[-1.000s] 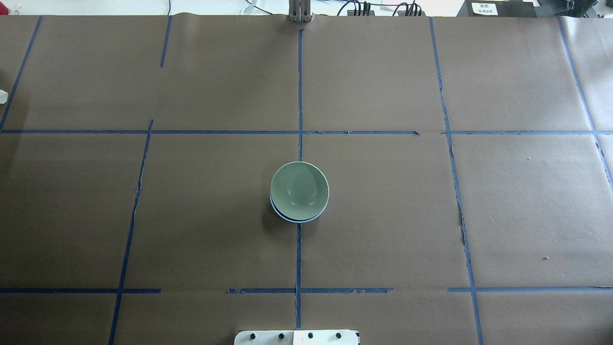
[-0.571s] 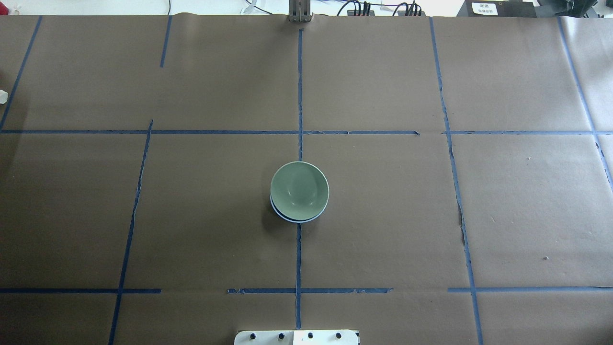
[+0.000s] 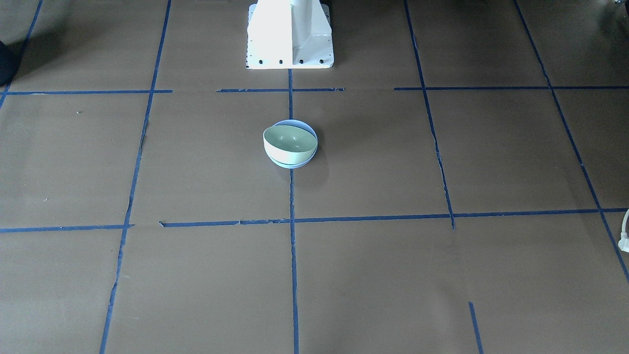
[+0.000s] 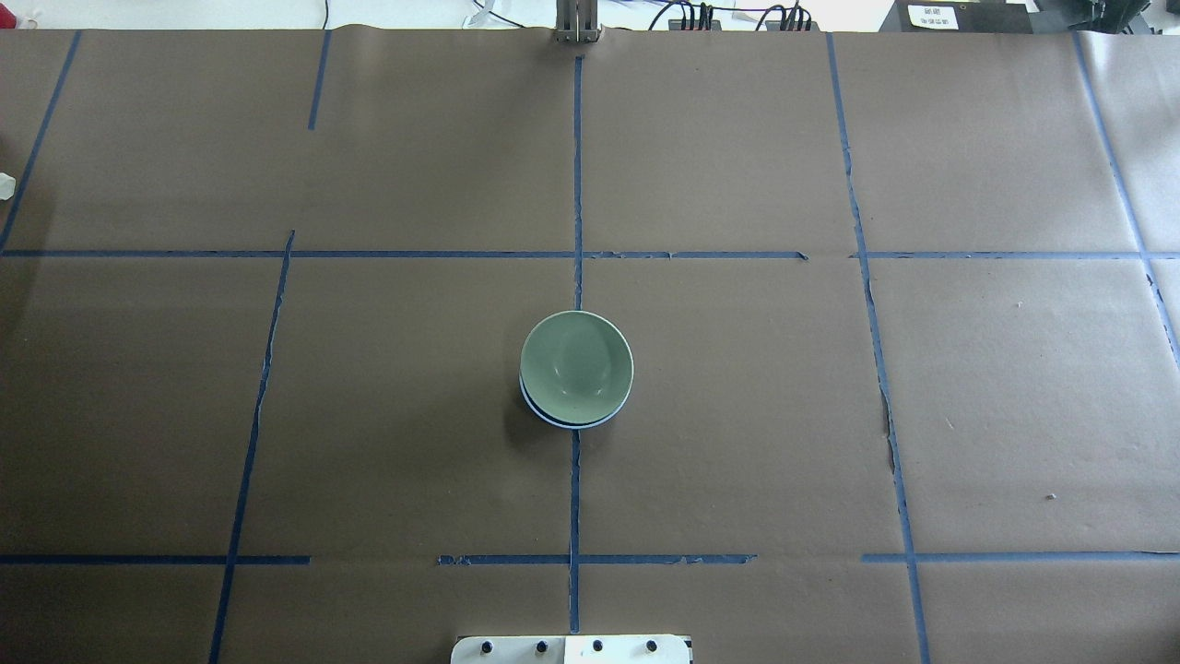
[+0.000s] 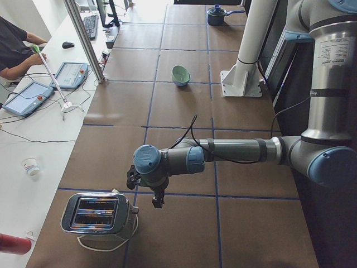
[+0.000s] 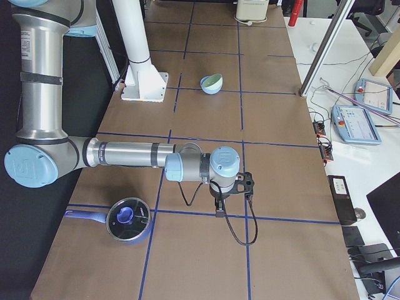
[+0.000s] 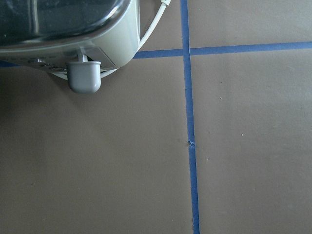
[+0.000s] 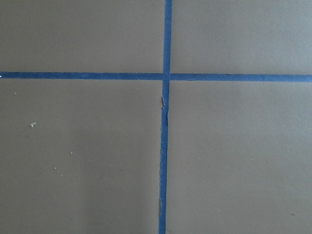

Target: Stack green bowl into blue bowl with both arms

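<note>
The green bowl sits nested inside the blue bowl at the table's middle, on the centre tape line. Only a thin blue rim shows under it. The stack also shows in the front view, green bowl in blue bowl, and small in the side views. My left gripper hangs far from the bowls beside a toaster. My right gripper hangs far off near a pot. I cannot tell whether either is open or shut.
A chrome toaster stands at the table's left end; its lever shows in the left wrist view. A blue lidded pot stands at the right end. The white pedestal is on the near side of the bowls. An operator sits by tablets.
</note>
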### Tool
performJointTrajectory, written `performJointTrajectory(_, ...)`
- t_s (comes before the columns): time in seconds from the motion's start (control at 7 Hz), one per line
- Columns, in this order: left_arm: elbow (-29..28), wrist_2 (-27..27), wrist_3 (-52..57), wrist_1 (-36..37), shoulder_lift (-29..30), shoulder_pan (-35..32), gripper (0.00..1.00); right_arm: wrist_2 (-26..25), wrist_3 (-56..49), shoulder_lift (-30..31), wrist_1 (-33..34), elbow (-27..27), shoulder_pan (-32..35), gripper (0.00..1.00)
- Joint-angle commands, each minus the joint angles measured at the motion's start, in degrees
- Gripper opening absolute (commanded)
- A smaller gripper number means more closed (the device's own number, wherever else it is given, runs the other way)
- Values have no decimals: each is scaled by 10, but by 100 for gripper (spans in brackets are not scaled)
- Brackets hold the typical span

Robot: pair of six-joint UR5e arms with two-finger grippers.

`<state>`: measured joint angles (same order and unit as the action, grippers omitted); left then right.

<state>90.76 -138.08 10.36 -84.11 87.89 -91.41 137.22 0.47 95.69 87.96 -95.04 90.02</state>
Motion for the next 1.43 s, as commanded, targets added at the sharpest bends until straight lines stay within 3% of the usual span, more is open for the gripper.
performJointTrajectory(0.0,-1,0,1,0,0,0,100,18,-1,27,-5,-1,6,100)
performJointTrajectory(1.29,-1,-1,2,-1,0,0,100,17,6,21,-8,-7,24,100)
